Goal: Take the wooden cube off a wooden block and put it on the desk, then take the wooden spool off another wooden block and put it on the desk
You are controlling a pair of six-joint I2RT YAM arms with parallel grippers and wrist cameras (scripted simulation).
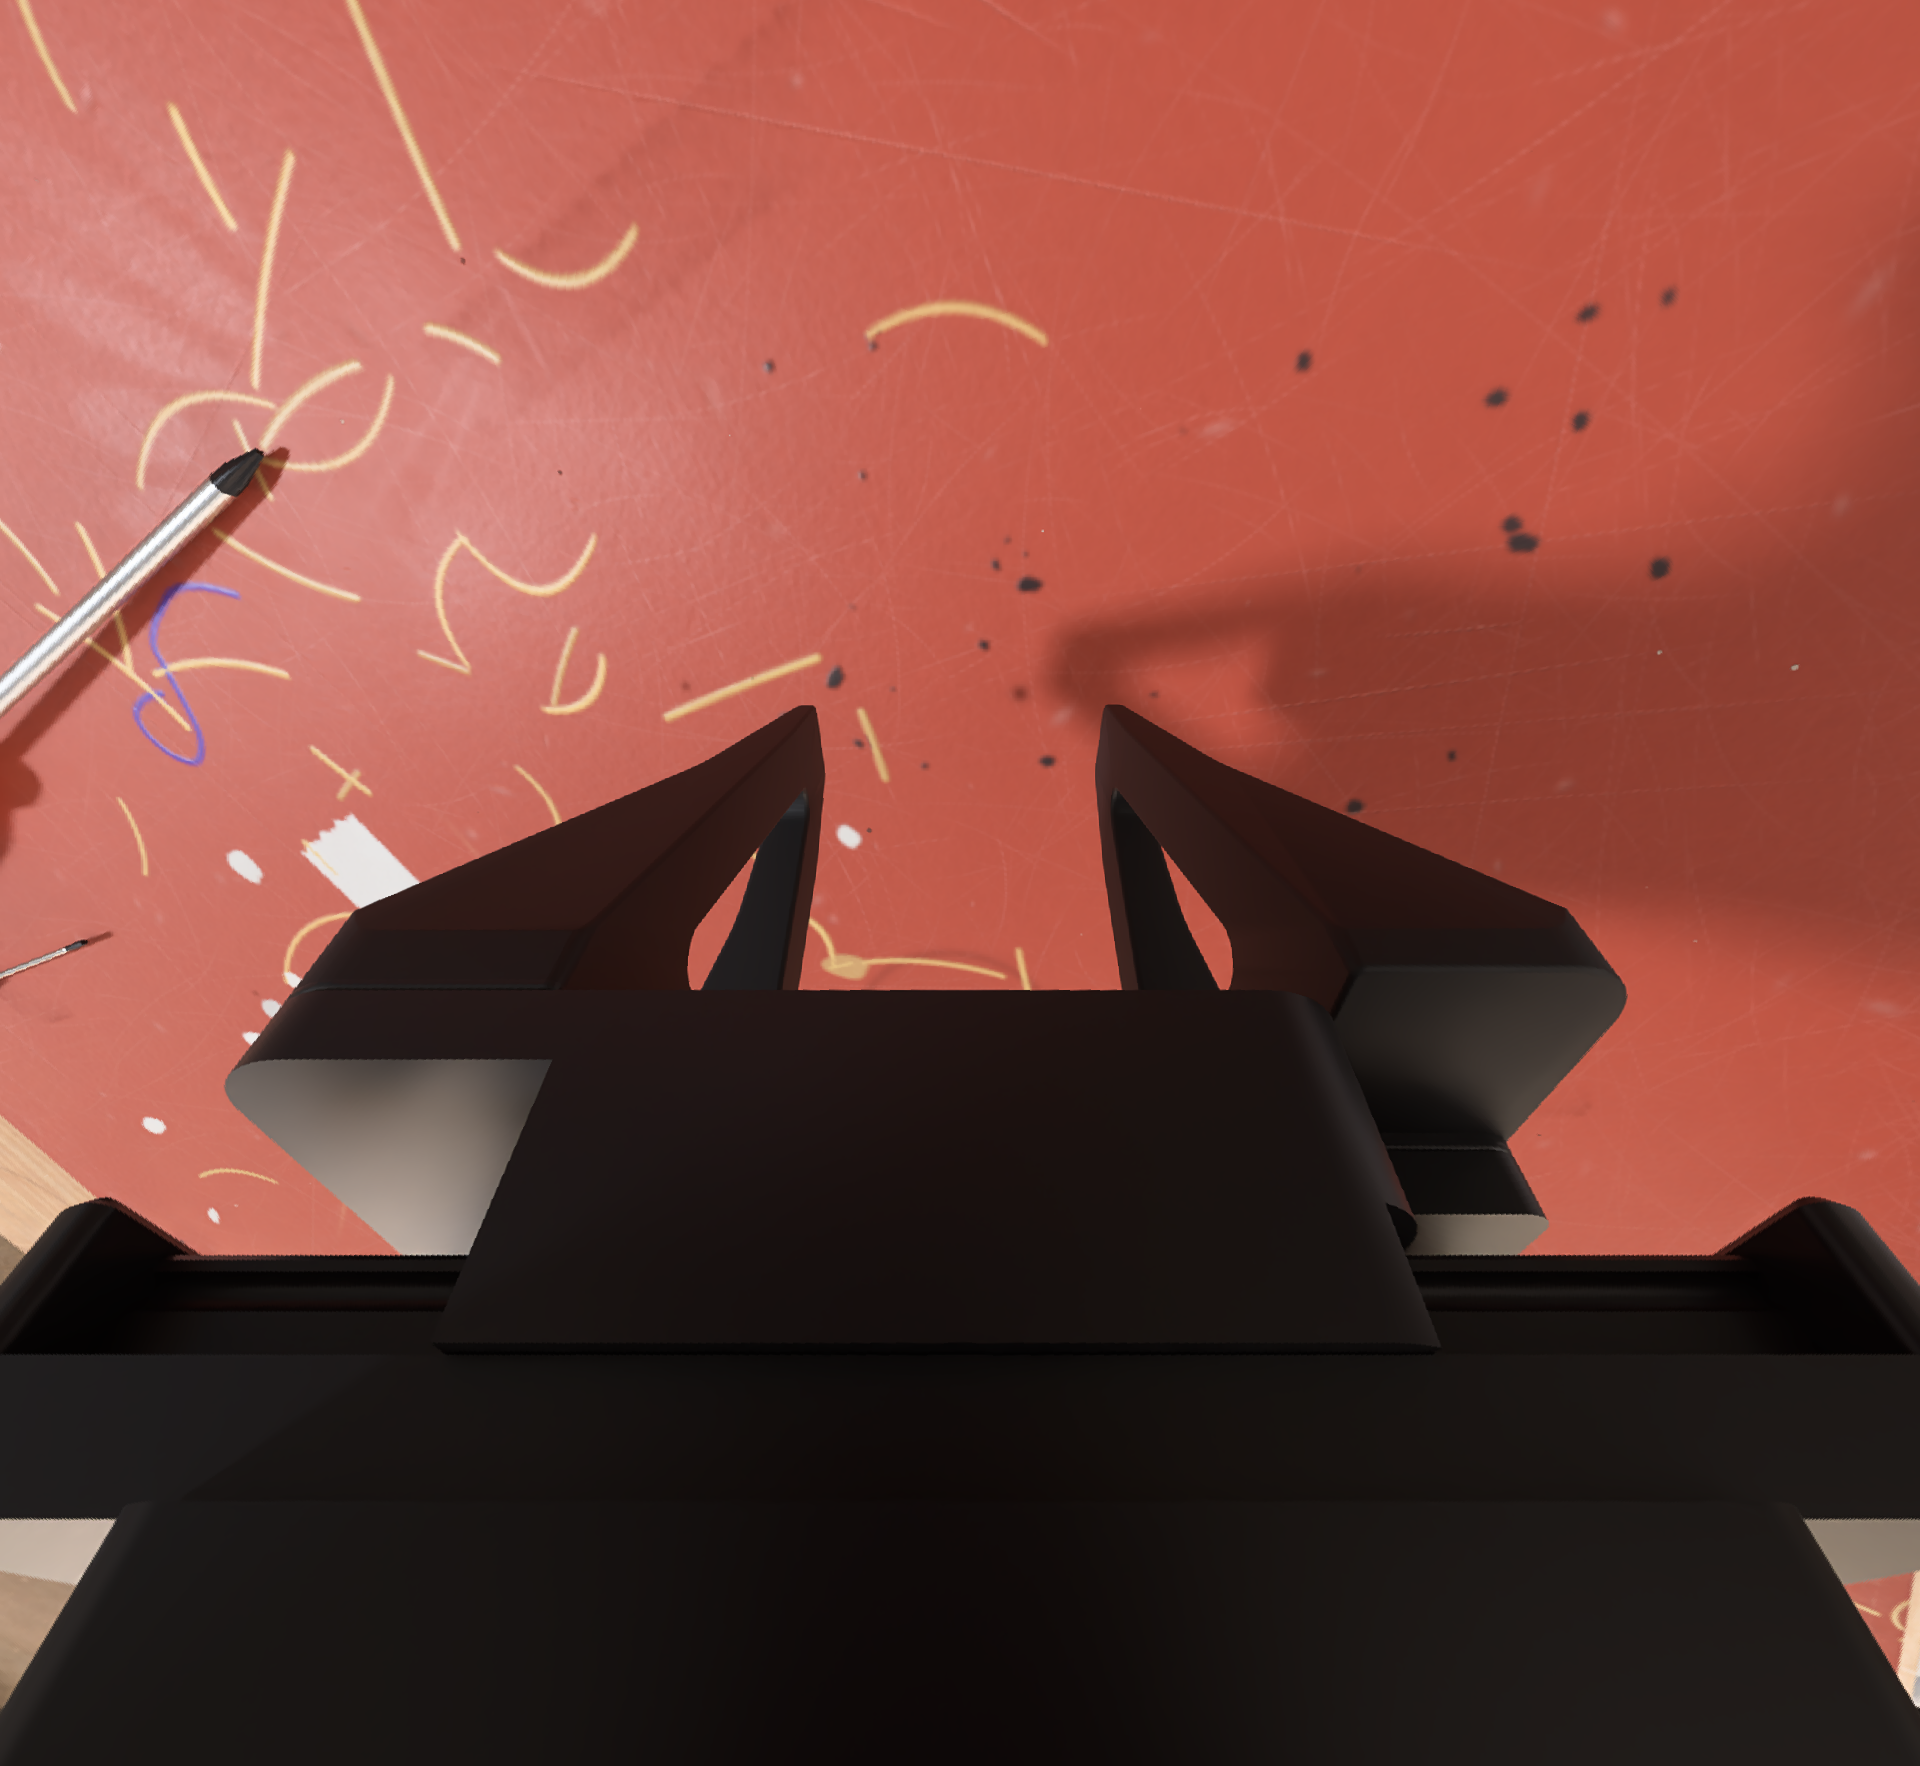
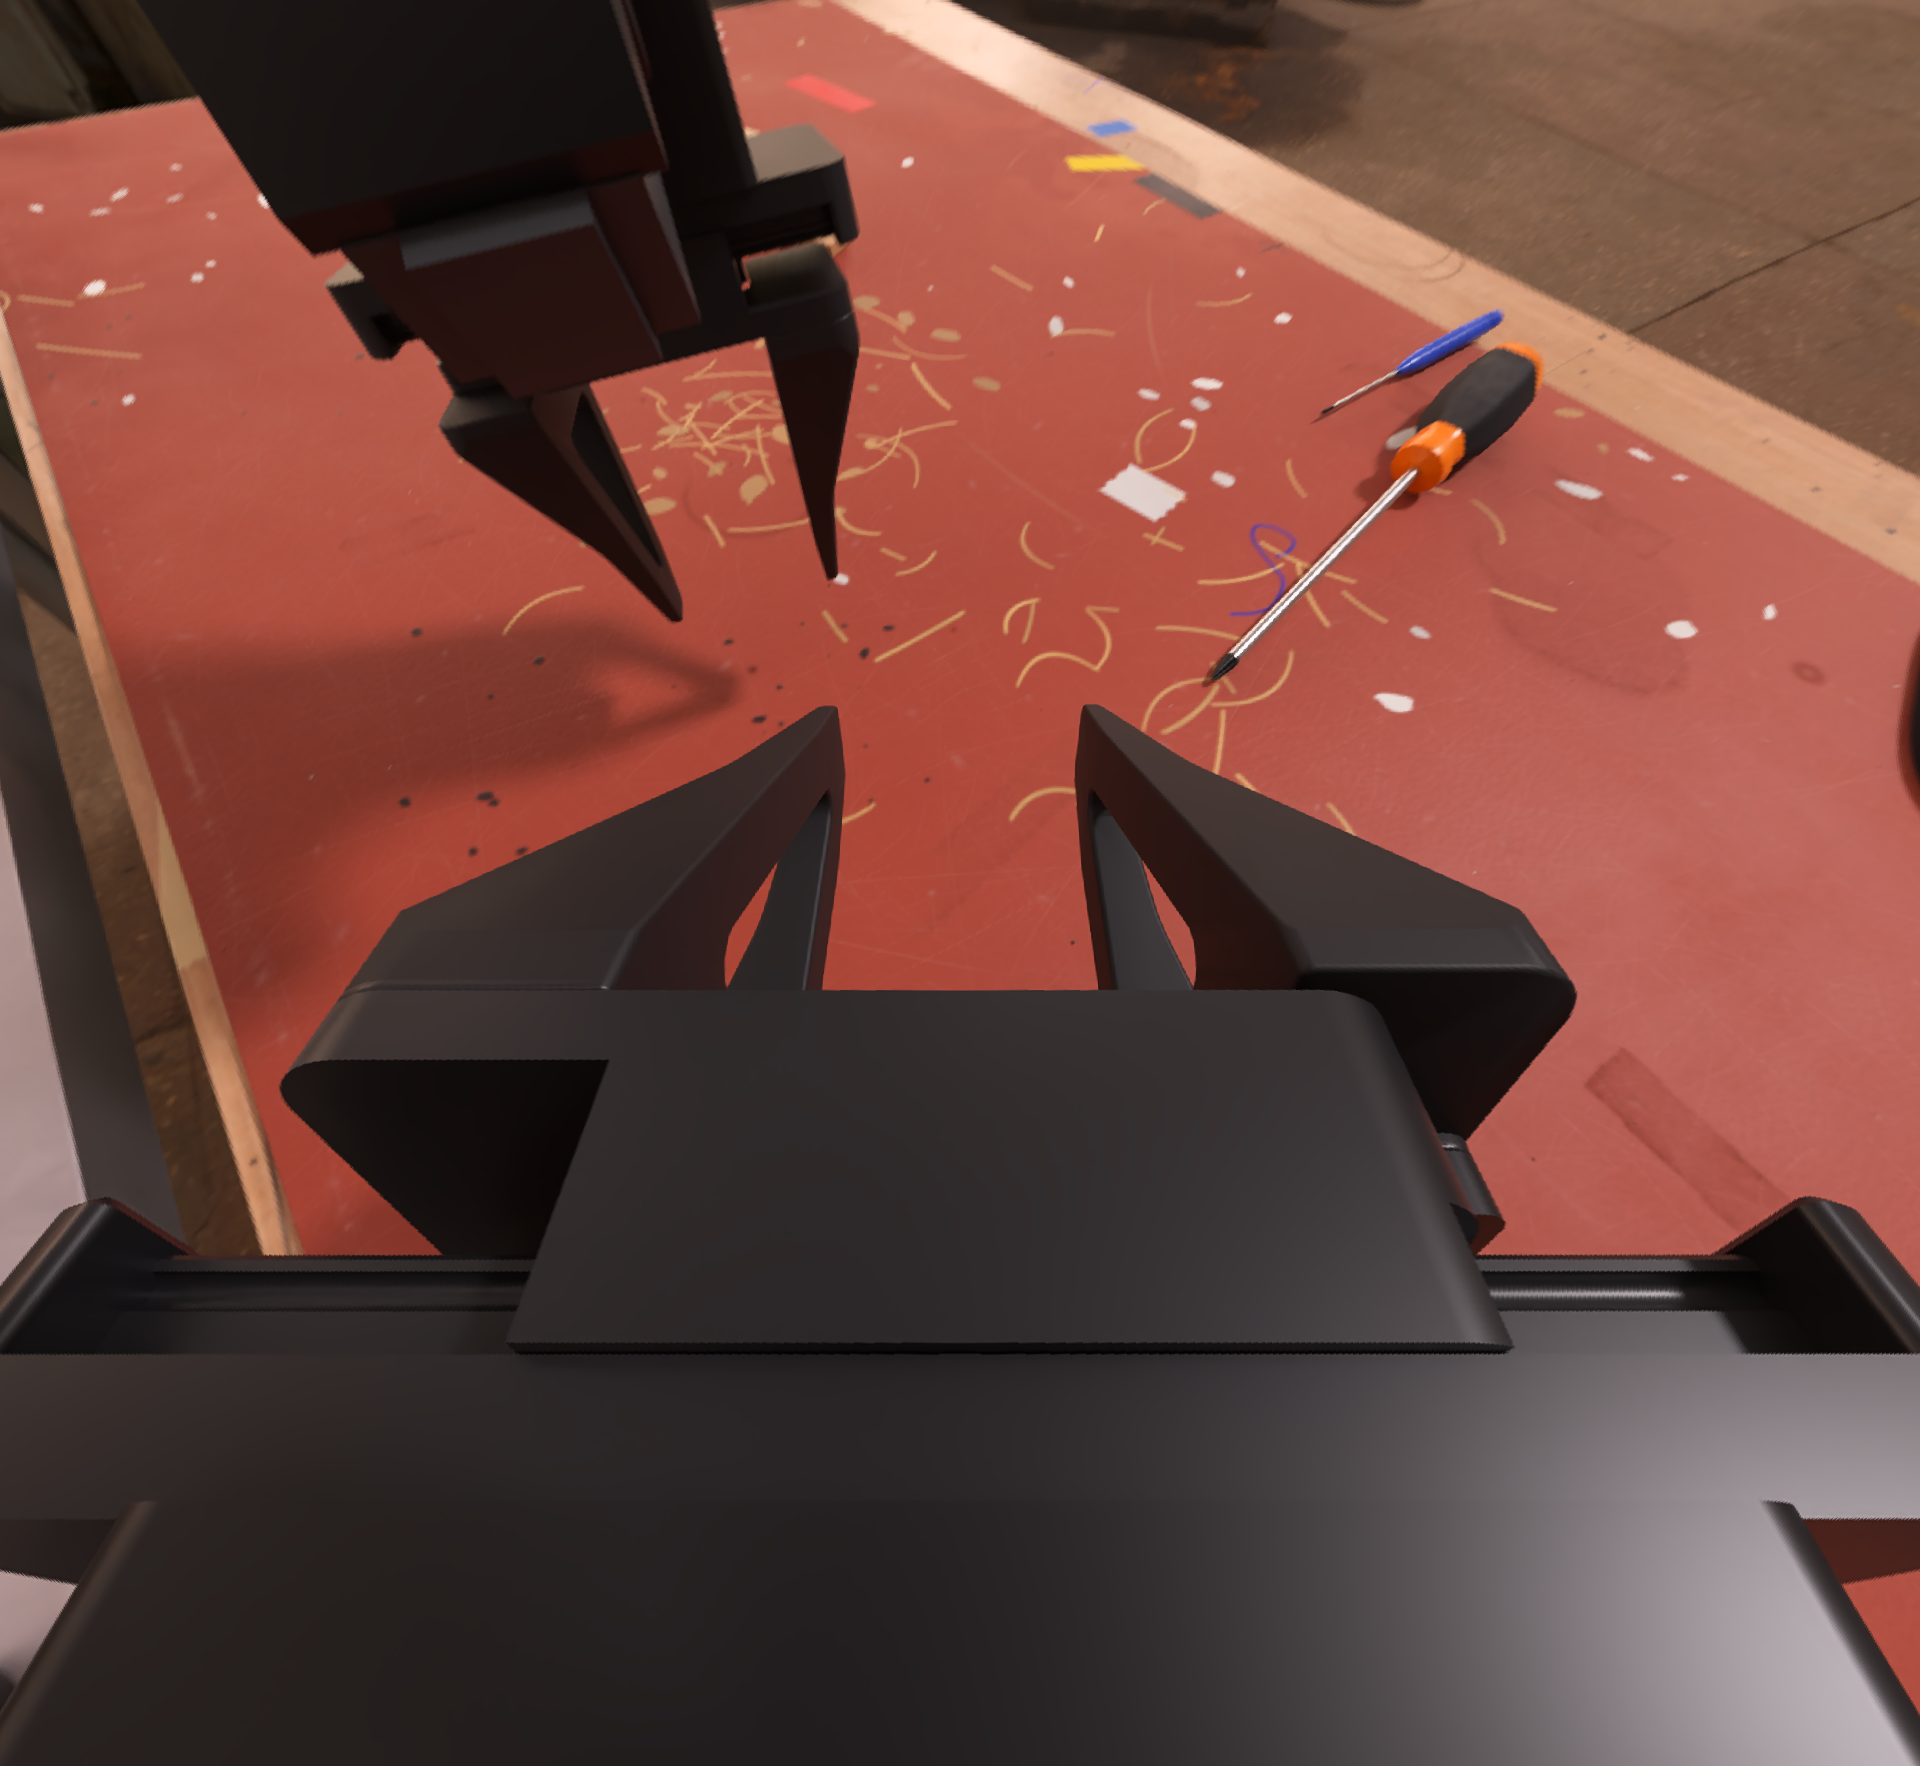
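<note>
No wooden cube, spool or block shows in either view. My left gripper (image 1: 961, 710) is open and empty, pointing down at the red desk mat (image 1: 1143, 158). It also shows in the right wrist view (image 2: 753, 599), hanging just above the mat with its two fingers apart. My right gripper (image 2: 956, 710) is open and empty, a little above the mat (image 2: 416, 729) and close to the left gripper.
An orange-and-black screwdriver (image 2: 1439, 454) lies on the mat at the right; its tip shows in the left wrist view (image 1: 234, 473). A small blue screwdriver (image 2: 1423, 357) lies beyond it. The desk's wooden edges (image 2: 1299, 241) run along the right and left. Shavings and paint specks litter the mat.
</note>
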